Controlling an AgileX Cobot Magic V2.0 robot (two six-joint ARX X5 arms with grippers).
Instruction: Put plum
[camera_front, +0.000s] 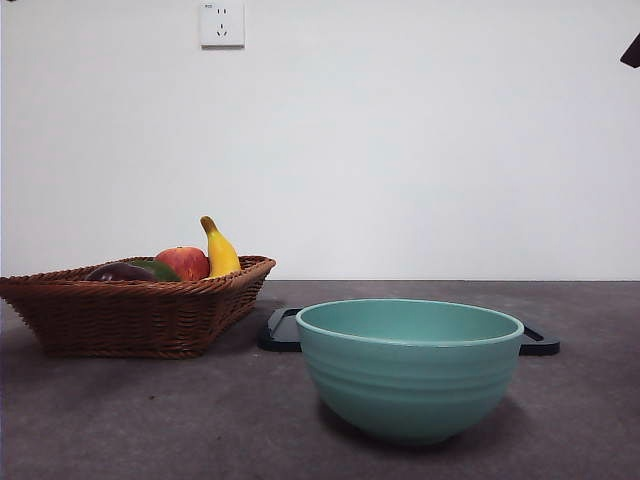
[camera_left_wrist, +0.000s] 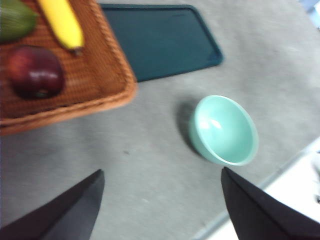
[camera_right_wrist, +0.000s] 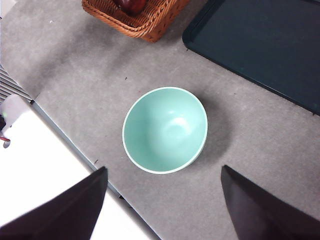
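The plum (camera_front: 118, 272), dark maroon and glossy, lies in the brown wicker basket (camera_front: 130, 315) at the left, next to a green fruit (camera_front: 157, 268). It also shows in the left wrist view (camera_left_wrist: 34, 71), in the basket (camera_left_wrist: 100, 85). My left gripper (camera_left_wrist: 160, 210) is open and empty, high up at the far left. My right gripper (camera_right_wrist: 162, 205) is open and empty, high up to the right of the teal bowl (camera_right_wrist: 165, 129). The bowl (camera_front: 410, 368) is empty.
A red apple (camera_front: 184, 262) and a yellow banana (camera_front: 220, 250) share the basket. A flat dark tray (camera_front: 285, 330) lies behind the bowl. A black arm tip (camera_front: 632, 50) shows at the top right corner. The table's edge (camera_right_wrist: 75, 145) runs near the bowl.
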